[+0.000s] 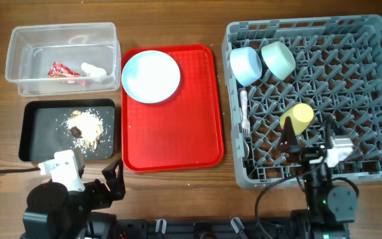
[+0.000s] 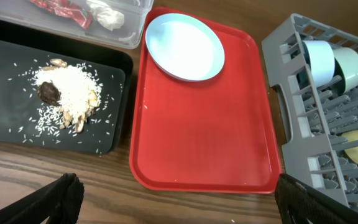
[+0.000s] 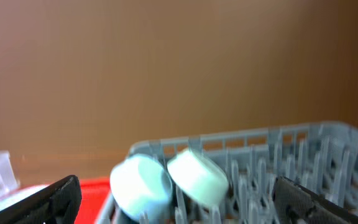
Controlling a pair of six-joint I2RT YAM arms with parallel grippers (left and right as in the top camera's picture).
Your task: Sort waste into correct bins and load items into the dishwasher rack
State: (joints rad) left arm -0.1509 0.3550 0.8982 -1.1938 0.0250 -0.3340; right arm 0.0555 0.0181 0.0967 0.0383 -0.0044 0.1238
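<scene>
The grey dishwasher rack (image 1: 350, 40) at the right holds a light blue bowl (image 1: 245, 65), a pale green bowl (image 1: 278, 60), a yellow cup (image 1: 298, 117) and white plastic cutlery (image 1: 244, 113). The clear tub (image 1: 18, 50) holds the red wrapper (image 1: 62, 70) and white tissue (image 1: 93, 70). The black tray (image 1: 35, 119) holds beige food scraps (image 1: 85, 127), which also show in the left wrist view (image 2: 67, 90). My left gripper (image 1: 115, 180) (image 2: 179, 199) is open and empty over the table's front edge. My right gripper (image 1: 296, 147) (image 3: 185, 208) is open and empty over the rack's front, facing both bowls (image 3: 140, 183).
A red serving tray (image 1: 171, 133) lies between the bins and the rack, with a pale blue plate (image 1: 150, 76) at its far end. The plate also shows in the left wrist view (image 2: 185, 46). Bare wood runs along the front edge.
</scene>
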